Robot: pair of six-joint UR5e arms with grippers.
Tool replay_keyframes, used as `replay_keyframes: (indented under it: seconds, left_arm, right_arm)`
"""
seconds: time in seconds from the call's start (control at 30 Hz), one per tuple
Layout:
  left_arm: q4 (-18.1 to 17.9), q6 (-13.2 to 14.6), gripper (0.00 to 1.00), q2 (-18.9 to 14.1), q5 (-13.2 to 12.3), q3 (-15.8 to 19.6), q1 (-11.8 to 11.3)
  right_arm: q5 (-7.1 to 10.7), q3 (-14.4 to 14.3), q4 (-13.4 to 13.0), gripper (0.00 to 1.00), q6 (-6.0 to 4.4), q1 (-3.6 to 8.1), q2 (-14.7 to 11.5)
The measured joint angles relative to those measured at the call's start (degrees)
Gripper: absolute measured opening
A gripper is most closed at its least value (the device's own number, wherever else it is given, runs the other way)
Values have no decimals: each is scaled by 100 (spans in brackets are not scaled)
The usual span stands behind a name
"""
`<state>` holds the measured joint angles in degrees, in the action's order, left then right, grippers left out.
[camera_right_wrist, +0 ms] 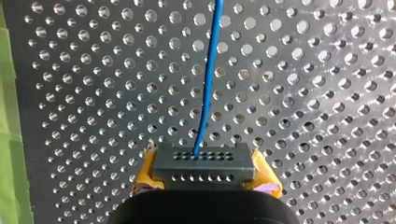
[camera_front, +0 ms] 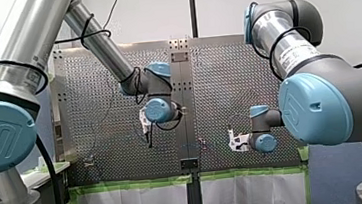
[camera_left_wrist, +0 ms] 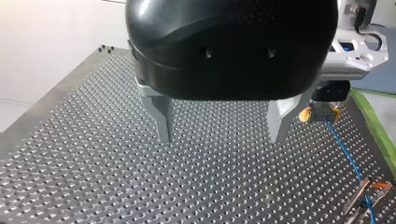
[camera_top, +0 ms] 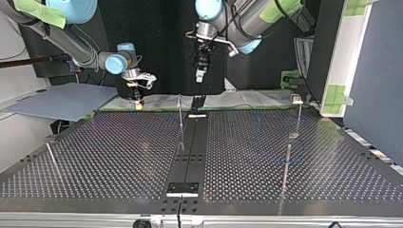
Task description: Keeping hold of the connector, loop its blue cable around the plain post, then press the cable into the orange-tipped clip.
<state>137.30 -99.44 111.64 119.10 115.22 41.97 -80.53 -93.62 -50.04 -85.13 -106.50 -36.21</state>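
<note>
Over perf. table (camera_front: 227, 77) runs blue cable (camera_right_wrist: 208, 70); white wall (camera_front: 160, 8) beyond.

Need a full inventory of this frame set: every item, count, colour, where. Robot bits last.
perforated table: one, silver, under both arms
centre strip: one, black, down the table's middle in the top view
upright posts: four, thin metal, spread over the table in the top view
connector: one, dark grey, held by the right gripper
blue cable: one, runs from the connector across the table
orange-tipped clip: one, metal, at the cable in the left wrist view
green tape: strips along the table's edge
flat sheet: one, grey-blue, beyond the table at the top view's left
left gripper: black, metal fingers, open, empty
right gripper: yellow pads, shut on the connector
</note>
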Motion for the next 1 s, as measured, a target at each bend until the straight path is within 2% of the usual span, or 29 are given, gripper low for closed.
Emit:
replay_keyframes:
  seconds: [0.13, 0.33, 0.57, 1.0]
  left_arm:
    - [-83, -27, 100, -219, -15, 219, -28]
    - [-298, -128, 100, -549, -56, 549, -60]
    - [-335, -33, 100, -967, -19, 967, -63]
    - [-326, 4, 100, -1054, -5, 1054, -64]
  right_arm:
    - [-15, 1, 34, 0, 109, -30, 2]
    - [-24, 9, 56, 0, 91, -22, 2]
    - [-18, 7, 123, 0, 96, -47, 2]
    - [-16, 5, 143, 0, 100, -51, 3]
